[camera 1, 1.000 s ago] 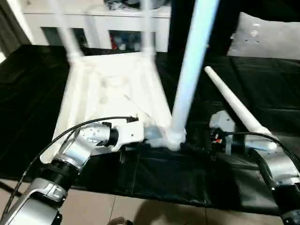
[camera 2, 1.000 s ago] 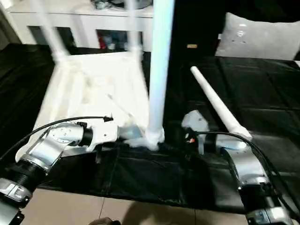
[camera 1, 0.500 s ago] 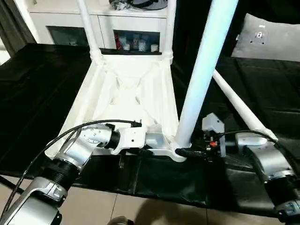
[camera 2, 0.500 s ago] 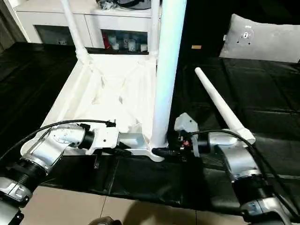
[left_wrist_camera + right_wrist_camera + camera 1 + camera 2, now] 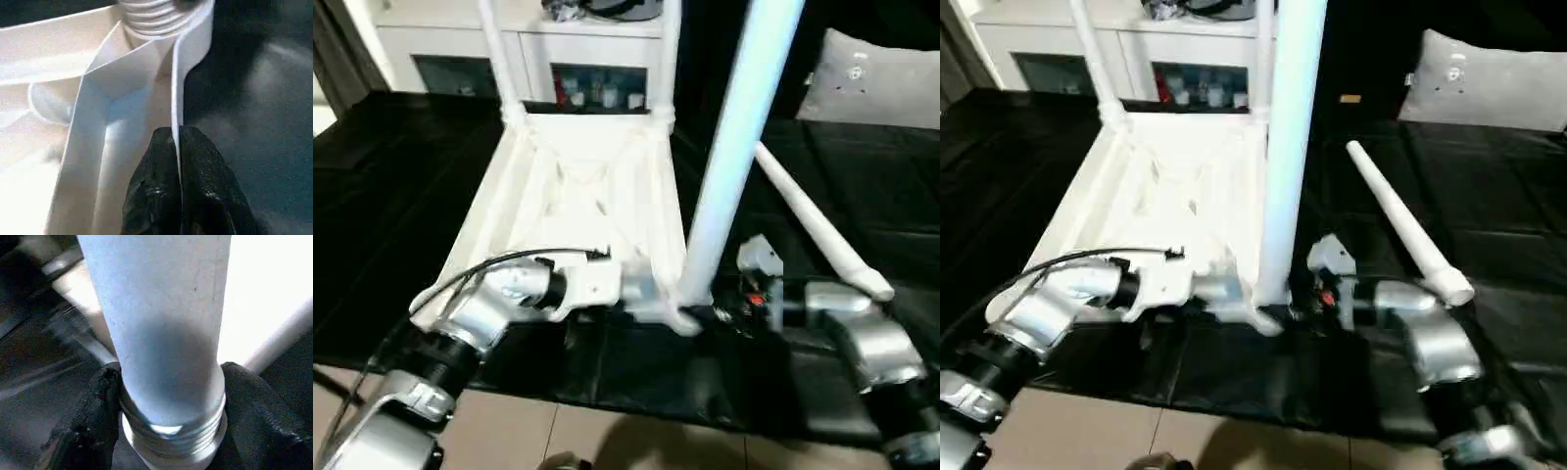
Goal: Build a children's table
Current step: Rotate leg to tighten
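Note:
The white table top (image 5: 587, 186) lies upside down on a black mat (image 5: 391, 196), ribs facing up. Two legs (image 5: 494, 49) (image 5: 668, 59) stand in its far corners. A third leg (image 5: 734, 147) stands upright in the near right corner socket. My right gripper (image 5: 710, 313) is shut on this leg's threaded base (image 5: 171, 431), with a black finger (image 5: 93, 421) pressed to each side. My left gripper (image 5: 177, 142) is shut on the top's thin near rim (image 5: 190, 73), just left of that corner. A loose leg (image 5: 813, 230) lies on the mat to the right.
A white cabinet (image 5: 440, 39) with open shelves stands behind the table top. A grey cushion (image 5: 876, 78) lies at the back right. The mat's near edge meets tan floor (image 5: 607, 441) just below my arms.
My right gripper's fingers have closed in on the base of the near right leg. The table top has shifted on the mat. My left gripper keeps its hold on the rim.

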